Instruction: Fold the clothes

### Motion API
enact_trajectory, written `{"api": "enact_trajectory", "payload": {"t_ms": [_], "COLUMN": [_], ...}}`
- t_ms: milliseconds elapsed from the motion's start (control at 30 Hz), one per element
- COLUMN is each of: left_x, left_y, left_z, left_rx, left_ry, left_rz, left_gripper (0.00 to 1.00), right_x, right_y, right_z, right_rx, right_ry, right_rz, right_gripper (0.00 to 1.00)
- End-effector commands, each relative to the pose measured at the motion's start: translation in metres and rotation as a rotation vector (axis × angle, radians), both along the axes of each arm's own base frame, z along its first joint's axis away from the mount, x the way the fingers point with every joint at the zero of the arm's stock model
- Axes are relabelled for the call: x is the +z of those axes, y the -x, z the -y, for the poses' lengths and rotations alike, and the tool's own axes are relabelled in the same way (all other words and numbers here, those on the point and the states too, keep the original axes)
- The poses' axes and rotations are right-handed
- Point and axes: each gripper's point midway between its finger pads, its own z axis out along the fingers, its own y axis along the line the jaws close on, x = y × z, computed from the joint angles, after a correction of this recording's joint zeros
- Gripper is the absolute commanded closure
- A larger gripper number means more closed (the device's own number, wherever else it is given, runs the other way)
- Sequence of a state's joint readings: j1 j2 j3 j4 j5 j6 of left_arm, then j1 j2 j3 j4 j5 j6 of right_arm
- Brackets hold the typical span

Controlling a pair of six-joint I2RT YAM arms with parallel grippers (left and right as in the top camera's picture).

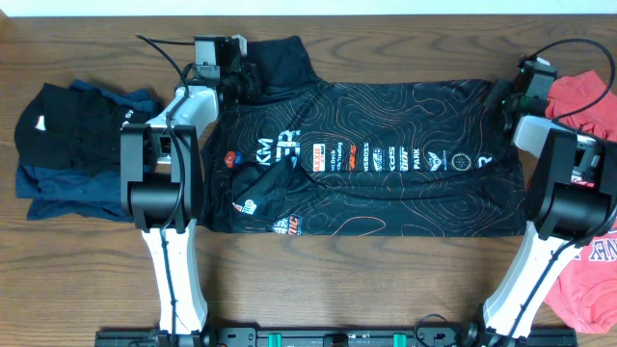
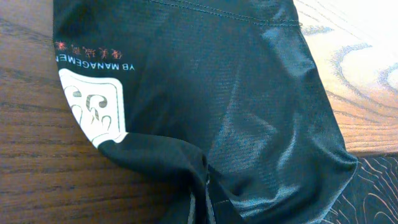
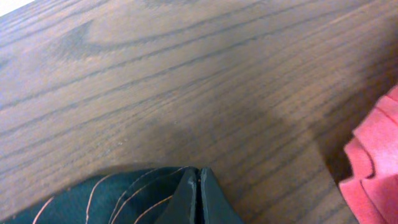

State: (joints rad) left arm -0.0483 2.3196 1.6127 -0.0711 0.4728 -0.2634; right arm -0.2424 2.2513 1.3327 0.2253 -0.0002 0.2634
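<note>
From overhead we count two arms, one black jersey (image 1: pixel 386 183), one red T-shirt (image 1: pixel 588 280) and one pile of dark clothes (image 1: pixel 72 145). The jersey lies spread over the middle of the table (image 1: pixel 386 289). The left gripper (image 1: pixel 234 75) sits at one far corner of it and the right gripper (image 1: pixel 509 96) at the other. The dark pile lies outward of the left arm, apart from the jersey. The T-shirt lies outward of the right arm and partly beneath it. Bare wood runs beyond both grippers and along the near side.

In the left wrist view, the fingers are pressed together on bunched jersey cloth. Black fabric fills the space ahead, with one white crest (image 2: pixel 93 106) to one side. Wood shows on either flank.

In the right wrist view, the fingers are closed on the jersey's edge, which trails off to one side. Open table lies ahead, and the red T-shirt is near on the other side, not touching.
</note>
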Motion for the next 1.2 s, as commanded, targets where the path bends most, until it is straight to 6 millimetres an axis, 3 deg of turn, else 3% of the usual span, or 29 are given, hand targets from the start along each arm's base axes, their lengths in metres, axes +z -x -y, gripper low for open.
{"api": "enact_trajectory", "payload": {"t_ms": [0, 233, 467, 733, 1167], "left_x": [0.010, 0.046, 0.070, 0.097, 0.084], "left_y": [-0.004, 0.000, 0.030, 0.063, 0.158], "left_z": [-0.003, -0.006, -0.009, -0.025, -0.047], "left_rx": [0.002, 0.005, 0.009, 0.034, 0.047], "left_ry": [0.016, 0.017, 0.011, 0.007, -0.008], "left_rz": [0.014, 0.041, -0.058, -0.144, -0.530], "left_gripper": [0.94, 0.94, 0.94, 0.94, 0.94], "right_x": [-0.014, 0.030, 0.067, 0.088, 0.090], "right_y": [0.005, 0.008, 0.029, 0.057, 0.160], "right_z": [-0.004, 0.011, 0.009, 0.008, -0.016], "right_rx": [0.002, -0.056, -0.052, -0.062, -0.048], "right_ry": [-0.016, 0.036, 0.052, 0.035, -0.046], "right_rz": [-0.042, -0.017, -0.065, -0.144, -0.503], "right_gripper": [0.99, 0.99, 0.99, 0.99, 0.99]}}
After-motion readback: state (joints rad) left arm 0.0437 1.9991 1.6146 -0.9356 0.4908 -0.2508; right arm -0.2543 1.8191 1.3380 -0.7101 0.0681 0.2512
